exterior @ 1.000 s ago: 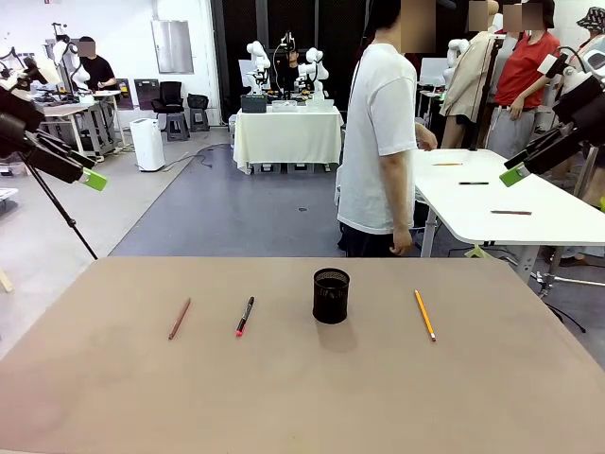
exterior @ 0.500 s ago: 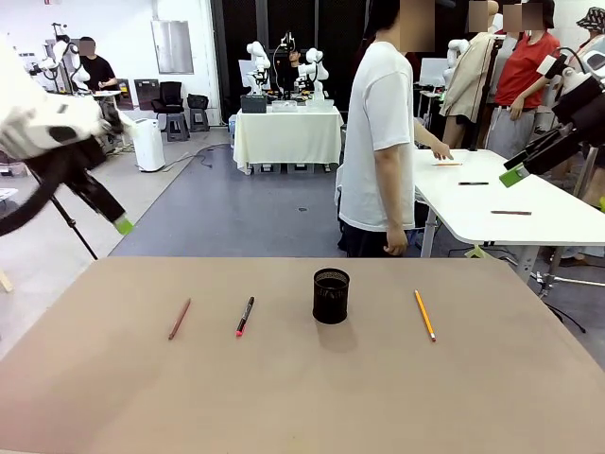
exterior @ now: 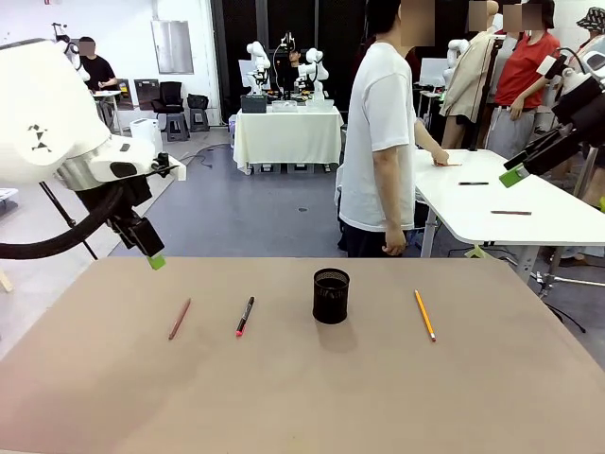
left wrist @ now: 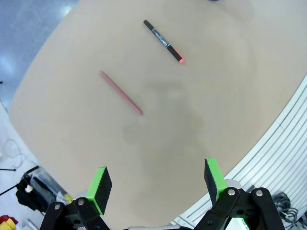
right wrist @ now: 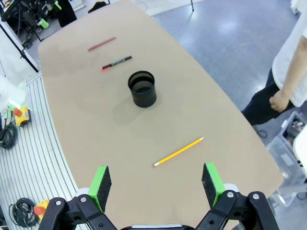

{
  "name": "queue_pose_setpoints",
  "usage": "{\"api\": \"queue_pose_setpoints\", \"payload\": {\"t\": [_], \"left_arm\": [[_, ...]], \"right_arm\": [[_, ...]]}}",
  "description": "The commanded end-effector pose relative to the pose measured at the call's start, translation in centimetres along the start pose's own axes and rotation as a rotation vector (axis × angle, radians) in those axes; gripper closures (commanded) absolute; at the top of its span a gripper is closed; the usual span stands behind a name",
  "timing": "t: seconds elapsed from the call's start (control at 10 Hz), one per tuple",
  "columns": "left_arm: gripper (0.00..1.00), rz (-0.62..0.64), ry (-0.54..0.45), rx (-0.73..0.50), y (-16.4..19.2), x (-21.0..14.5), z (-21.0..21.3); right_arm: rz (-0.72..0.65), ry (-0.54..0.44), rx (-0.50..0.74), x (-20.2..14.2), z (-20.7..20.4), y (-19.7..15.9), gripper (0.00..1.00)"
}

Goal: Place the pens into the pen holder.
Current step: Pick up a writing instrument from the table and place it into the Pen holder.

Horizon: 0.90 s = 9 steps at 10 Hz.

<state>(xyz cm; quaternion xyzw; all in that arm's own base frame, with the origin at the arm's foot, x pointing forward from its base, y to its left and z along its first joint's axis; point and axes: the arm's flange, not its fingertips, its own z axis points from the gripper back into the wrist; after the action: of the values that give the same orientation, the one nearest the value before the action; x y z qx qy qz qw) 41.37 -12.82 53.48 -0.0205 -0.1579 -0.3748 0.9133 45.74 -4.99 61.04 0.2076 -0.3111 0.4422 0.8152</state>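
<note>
Left gripper (left wrist: pixel 158 179) hovering far-left, jaws wide, aiming at reddish-brown pen (left wrist: pixel 121 92); right gripper (right wrist: pixel 158 184) hanging right, also released. Risk: pen lying flat, pads (left wrist: pixel 101 182) skidding, rolling it toward black pen (left wrist: pixel 163 41).

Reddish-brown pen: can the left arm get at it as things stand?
Probably yes: the left gripper hangs open, the reddish-brown pen lies ahead of it on bare table, apart from the black pen.

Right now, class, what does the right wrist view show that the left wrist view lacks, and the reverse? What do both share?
Right wrist view: the whole pen holder, the yellow pencil, a person's hand, the open right pincer. Left wrist view: the open left pincer up close. Shared: the reddish-brown pen and the black pen with a red tip, both lying on the table.
</note>
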Motion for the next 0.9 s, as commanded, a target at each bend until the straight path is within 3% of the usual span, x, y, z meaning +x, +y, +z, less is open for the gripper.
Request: {"api": "queue_pose_setpoints", "payload": {"t": [0.0,0.4,0.5,0.7,0.8], "left_arm": [[0.00,0.015,-0.008,0.020,0.6,-0.3,0.7],[0.00,0.010,-0.011,0.005,0.5,-0.2,0.6],[0.00,0.080,0.076,-0.014,-0.3,0.5,-0.1],[0.00,0.137,0.111,0.038,-0.9,2.4,-2.5],[0.00,0.188,0.175,0.087,-1.3,3.4,-4.3]], "right_arm": [[-0.007,-0.006,0.005,0.1,0.0,0.1,0.00],[-0.007,-0.006,0.005,0.1,0.0,0.1,0.00],[-0.007,-0.006,0.005,0.1,0.0,0.1,0.00],[-0.007,-0.006,0.005,0.1,0.0,0.1,0.00],[-0.007,-0.006,0.005,0.1,0.0,0.1,0.00]]}}
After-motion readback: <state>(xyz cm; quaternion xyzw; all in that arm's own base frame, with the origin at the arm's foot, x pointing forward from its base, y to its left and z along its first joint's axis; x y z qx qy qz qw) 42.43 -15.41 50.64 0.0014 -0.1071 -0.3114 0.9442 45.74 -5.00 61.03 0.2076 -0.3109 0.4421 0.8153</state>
